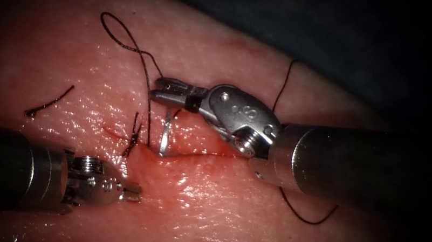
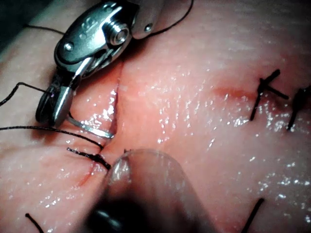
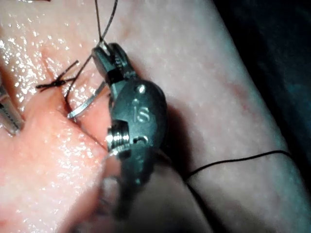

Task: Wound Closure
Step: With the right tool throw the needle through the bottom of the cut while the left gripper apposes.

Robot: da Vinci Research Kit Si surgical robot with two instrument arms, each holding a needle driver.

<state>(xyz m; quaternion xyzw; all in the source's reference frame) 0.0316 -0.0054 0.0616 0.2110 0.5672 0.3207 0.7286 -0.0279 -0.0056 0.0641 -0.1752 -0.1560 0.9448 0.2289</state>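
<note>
Pink, wet tissue (image 1: 248, 217): largest item, spanning the endoscope view; glistening, with red fluid (image 1: 207, 152) pooled along the cut.

Cut (image 1: 190, 155): runs from about 9 o'clock to 3 o'clock through the middle of the endoscope view, its edges close together near the needle.

Right end effector (image 1: 162, 90): enters from 3 o'clock on a thick dark shaft; its metal wrist lies over the cut and its jaws point toward 9 o'clock. Jaws closed on the needle near its upper end, where the thread joins. Seen also in the right wrist view (image 3: 104, 56) and in the left wrist view (image 2: 51, 104).

Left end effector (image 1: 133, 193): enters from 9 o'clock, lying at 7 o'clock of the needle and apart from it, over the tissue. It holds nothing; whether its jaws are parted I cannot tell.

Thread (image 1: 127, 46): dark, looping toward 11 o'clock from the right end effector's jaws; another length passes behind that tool's shaft and curves out at 5 o'clock.

Needle (image 1: 165, 131): curved, silver; hangs from the right end effector's jaws toward 6 o'clock, its lower part meeting the tissue at the cut's edge.

Knotted stitch (image 1: 133, 136): just at 9 o'clock of the needle, ends sticking up.

Cut end of thread (image 1: 50, 102): loose on the tissue toward 9 o'clock.
</note>
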